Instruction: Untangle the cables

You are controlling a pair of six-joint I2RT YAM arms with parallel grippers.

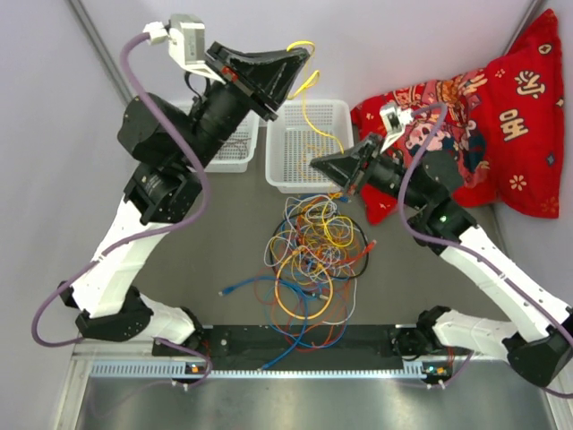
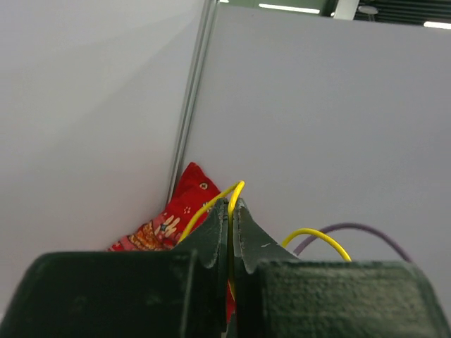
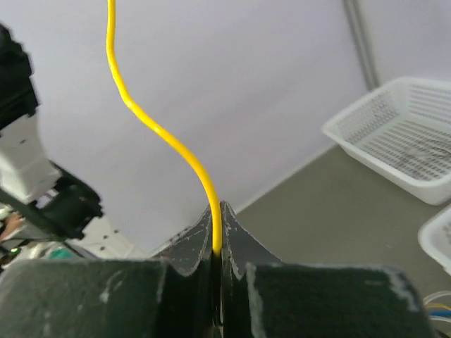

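Both end effectors [image 2: 230, 204] [image 3: 217, 208] pinch thin yel. cable [image 3: 151, 127]; looped tangle [image 1: 313, 260] below.

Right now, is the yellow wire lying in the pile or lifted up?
Lifted up. The left gripper and right gripper both pinch the yellow wire, and it hangs in the air between them, over the white basket.

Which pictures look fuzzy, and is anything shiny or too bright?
Left wrist view: the left hand fills the bottom, dark and a bit soft, with bright lamp strips at the top. Right wrist view: the yellow wire is crisp, the white basket behind softer. Top view: even light, soft shadows, a pale sheen on the metal strip.
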